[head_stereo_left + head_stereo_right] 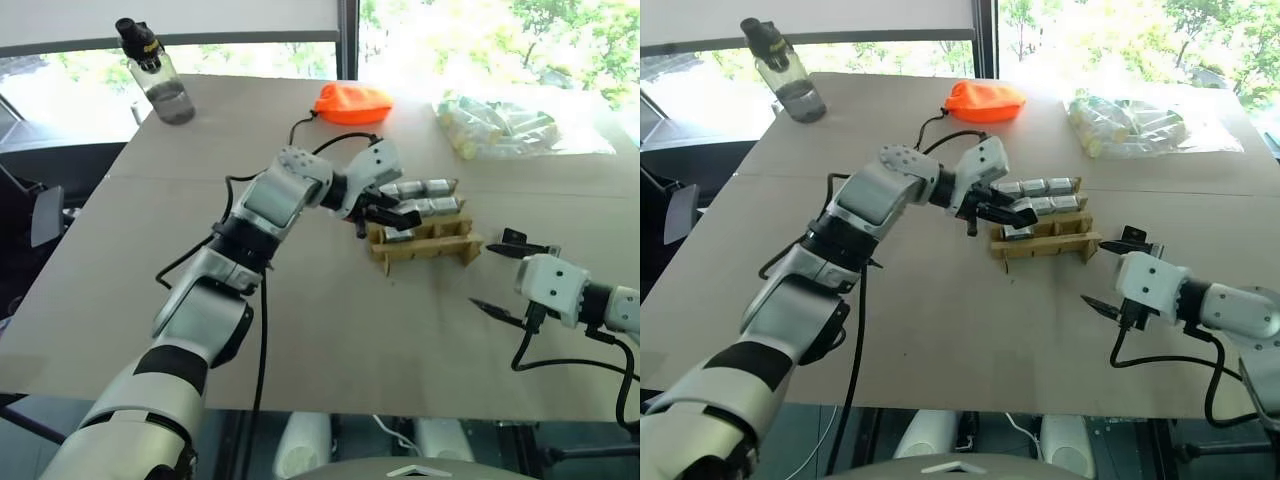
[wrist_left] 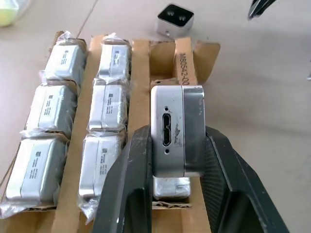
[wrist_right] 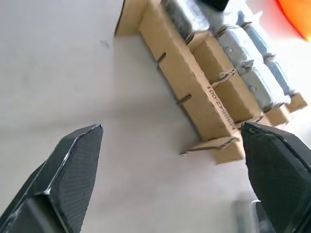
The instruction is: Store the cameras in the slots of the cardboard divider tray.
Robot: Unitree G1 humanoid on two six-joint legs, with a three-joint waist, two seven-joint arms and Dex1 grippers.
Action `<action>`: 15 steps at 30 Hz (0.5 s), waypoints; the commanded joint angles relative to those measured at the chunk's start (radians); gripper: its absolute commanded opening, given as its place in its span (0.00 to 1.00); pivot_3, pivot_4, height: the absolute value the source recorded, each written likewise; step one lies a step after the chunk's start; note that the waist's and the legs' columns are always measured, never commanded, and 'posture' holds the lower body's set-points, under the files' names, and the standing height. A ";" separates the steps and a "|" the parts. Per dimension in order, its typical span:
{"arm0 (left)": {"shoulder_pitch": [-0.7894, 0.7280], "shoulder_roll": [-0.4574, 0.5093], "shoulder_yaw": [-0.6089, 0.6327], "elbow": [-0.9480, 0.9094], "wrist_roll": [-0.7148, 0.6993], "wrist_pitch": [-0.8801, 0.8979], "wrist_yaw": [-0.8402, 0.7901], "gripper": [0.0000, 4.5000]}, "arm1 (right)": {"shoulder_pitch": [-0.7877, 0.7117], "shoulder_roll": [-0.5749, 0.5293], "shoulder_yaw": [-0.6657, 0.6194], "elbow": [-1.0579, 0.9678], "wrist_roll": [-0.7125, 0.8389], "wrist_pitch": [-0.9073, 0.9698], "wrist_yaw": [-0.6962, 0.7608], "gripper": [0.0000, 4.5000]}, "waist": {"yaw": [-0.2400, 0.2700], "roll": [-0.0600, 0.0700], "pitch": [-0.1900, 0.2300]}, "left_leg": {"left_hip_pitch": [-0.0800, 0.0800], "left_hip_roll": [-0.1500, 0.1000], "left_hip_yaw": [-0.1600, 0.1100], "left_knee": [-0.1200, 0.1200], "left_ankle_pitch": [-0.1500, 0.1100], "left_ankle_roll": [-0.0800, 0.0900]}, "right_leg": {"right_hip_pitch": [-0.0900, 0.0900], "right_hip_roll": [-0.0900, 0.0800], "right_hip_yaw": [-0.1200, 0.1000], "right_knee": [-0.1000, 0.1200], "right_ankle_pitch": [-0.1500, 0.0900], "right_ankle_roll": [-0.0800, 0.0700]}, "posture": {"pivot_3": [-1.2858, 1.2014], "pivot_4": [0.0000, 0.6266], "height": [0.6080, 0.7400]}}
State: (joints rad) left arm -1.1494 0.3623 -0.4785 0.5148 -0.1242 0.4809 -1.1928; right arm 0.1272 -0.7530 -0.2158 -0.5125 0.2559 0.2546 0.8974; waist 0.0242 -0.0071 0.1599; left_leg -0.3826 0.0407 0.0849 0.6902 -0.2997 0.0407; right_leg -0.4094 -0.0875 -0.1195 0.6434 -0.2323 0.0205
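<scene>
Cardboard tray (image 1: 425, 245) sits on the table (image 1: 330, 320), just ahead of and between the two arms. Left wrist view: two far rows look full, three wrapped cameras (image 2: 53, 107) in each; the third row has one camera seated at its near end, with at least one open slot beyond it. The fourth row, nearest the robot, is not clearly seen there, though the right wrist view suggests its slots are bare. Left gripper (image 2: 175, 160) is clamped on a bare silver camera (image 2: 176, 128), port face toward the lens, held above the third row, over the seated camera, and apart from the cardboard. One more loose camera (image 2: 175, 20) lies on the table just past the tray's end, dark lens face showing. Right gripper (image 1: 510, 275) hangs over the table to the right of the tray, fingers spread wide and empty, well apart from the work. Judgement: task is past the halfway mark, seven units stowed, one in hand, at least one waiting. Step in hand is placement into the third row. Remaining: lower the held unit into an open slot without catching a divider, let go, then fetch the loose one.
</scene>
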 commanded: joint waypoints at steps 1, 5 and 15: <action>-0.071 -0.042 -0.003 0.108 0.050 -0.106 -0.042 0.17 | 0.060 0.084 -0.065 -0.044 0.135 0.072 -0.063 1.00 | -0.001 0.000 0.000 | 0.000 0.000 0.000 0.000 0.000 0.000 | 0.000 0.000 0.000 0.000 0.000 0.000 | 0.52 0.24 0.89; -0.134 -0.114 0.003 0.249 0.099 -0.181 -0.048 0.17 | 0.200 0.161 -0.053 -0.055 0.168 0.050 -0.067 1.00 | 0.007 0.000 0.000 | -0.003 -0.001 0.000 0.000 0.000 0.000 | -0.002 0.000 0.000 -0.001 0.000 0.000 | 0.52 0.24 0.89; -0.224 -0.227 0.020 0.433 0.192 -0.272 -0.049 0.17 | 0.366 0.303 -0.077 -0.026 0.247 -0.138 -0.032 1.00 | 0.002 -0.001 0.000 | -0.001 -0.001 -0.005 -0.001 -0.001 0.001 | -0.002 0.000 0.002 0.000 -0.002 0.003 | 0.52 0.24 0.89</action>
State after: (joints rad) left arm -1.3425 0.1412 -0.4789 0.9420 0.0570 0.2290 -1.2406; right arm 0.4858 -0.4548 -0.2577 -0.5306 0.4850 0.1702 0.8533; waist 0.0262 -0.0081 0.1602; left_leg -0.3838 0.0401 0.0801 0.6897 -0.3008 0.0425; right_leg -0.4115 -0.0874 -0.1176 0.6434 -0.2343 0.0237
